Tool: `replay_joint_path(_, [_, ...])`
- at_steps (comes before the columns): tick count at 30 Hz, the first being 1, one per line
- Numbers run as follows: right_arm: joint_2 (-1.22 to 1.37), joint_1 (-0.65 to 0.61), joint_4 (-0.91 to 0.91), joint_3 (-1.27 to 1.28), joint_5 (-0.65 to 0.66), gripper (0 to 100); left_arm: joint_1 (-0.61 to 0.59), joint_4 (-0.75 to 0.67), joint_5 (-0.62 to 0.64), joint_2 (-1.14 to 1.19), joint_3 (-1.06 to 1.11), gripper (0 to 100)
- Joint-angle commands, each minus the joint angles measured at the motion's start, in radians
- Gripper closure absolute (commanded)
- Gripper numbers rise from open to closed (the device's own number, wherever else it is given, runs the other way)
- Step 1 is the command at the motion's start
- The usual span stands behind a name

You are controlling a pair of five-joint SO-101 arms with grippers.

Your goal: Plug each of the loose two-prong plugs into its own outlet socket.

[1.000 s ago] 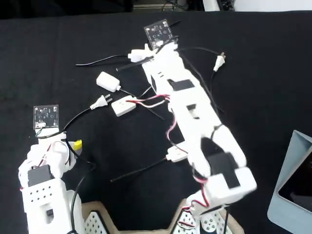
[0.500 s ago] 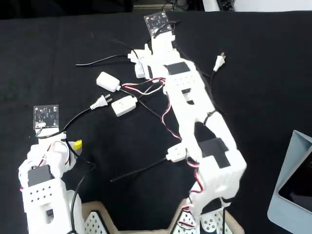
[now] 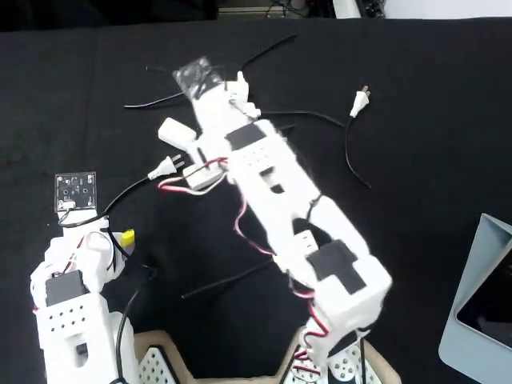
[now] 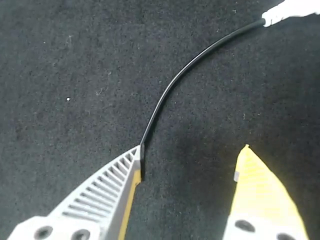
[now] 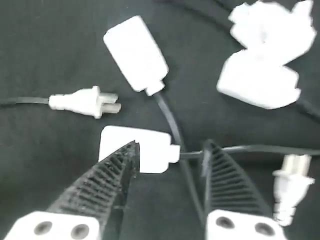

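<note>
With some plugs apparently seated already, the right gripper (image 5: 170, 146) hangs released over a white socket (image 5: 135, 150) on the counter (image 5: 50, 40), a loose plug (image 5: 82, 102) just beside it, so next it should probably drop and clench on that plug, while the left gripper (image 4: 192, 147) sits released too.

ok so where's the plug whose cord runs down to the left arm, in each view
High view: the plug lies left of the long arm, prongs toward it.
Left wrist view: its white tail end, at the far end of the cord.
Right wrist view: the plug lies just beyond the white socket block.
Shared landmark: its black cord.
</note>
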Motion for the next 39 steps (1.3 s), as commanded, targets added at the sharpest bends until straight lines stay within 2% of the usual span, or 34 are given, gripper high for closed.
replay_joint_path(1, [0.059,-0.025,-0.014,-0.082,-0.012,78.4,-0.008,-0.014,-0.002,-0.011,-0.002,70])
replay_joint_path(5, [0.162,-0.049,-0.101,-0.157,-0.006,80.1,-0.008,-0.014,-0.002,-0.011,-0.002,70])
replay_joint_path(9, [0.252,-0.092,-0.11,-0.237,0.006,80.1,-0.042,-0.02,0.002,-0.011,-0.005,70])
replay_joint_path(13, [0.323,-0.112,-0.074,-0.346,0.147,80.0,-0.081,-0.02,0.003,-0.011,-0.012,70])
replay_joint_path(20, [0.45,-0.12,0.135,-0.638,0.318,79.8,-0.077,-0.02,0.003,-0.011,-0.01,70])
replay_joint_path(26, [0.584,-0.137,0.397,-0.917,0.367,67.2,-0.077,-0.02,0.003,-0.011,-0.01,70])
replay_joint_path(30, [0.662,-0.155,0.542,-1.095,0.422,66.5,-0.077,-0.02,0.003,-0.011,-0.01,70])
replay_joint_path(39, [0.903,-0.21,0.583,-1.363,0.534,66.5,-0.077,-0.02,0.003,-0.011,-0.008,70])
